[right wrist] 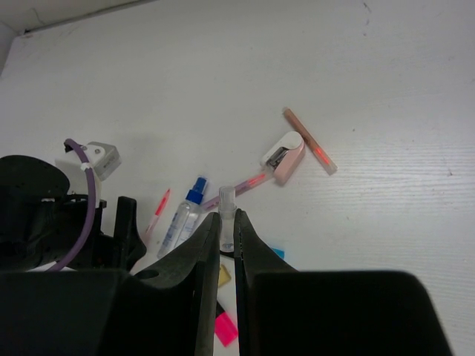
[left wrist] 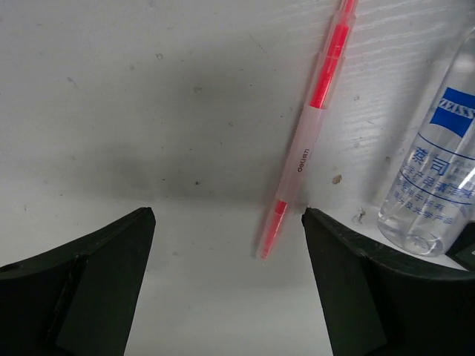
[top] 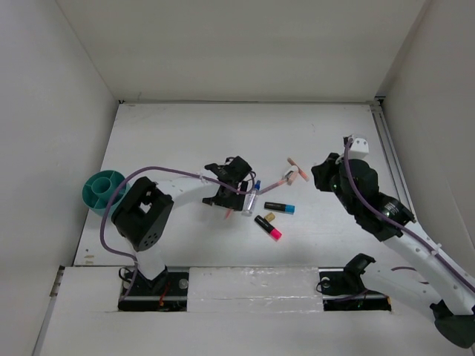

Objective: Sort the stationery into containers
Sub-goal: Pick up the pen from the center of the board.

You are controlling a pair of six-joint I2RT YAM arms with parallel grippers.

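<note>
Left wrist view: left gripper (left wrist: 226,222) gapes around slim translucent pink pen (left wrist: 308,148); right gripper (right wrist: 226,222) unreadable.

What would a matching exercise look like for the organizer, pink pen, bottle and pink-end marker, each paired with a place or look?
Things:
1 organizer
2 pink pen
3 bottle
4 pink-end marker

Places or looks:
A clear, with a blue label
B closest to the table's near edge
C far left edge of the table
D tip inside the open left end effector

Pairs: 1-C, 2-D, 3-A, 4-B.
</note>
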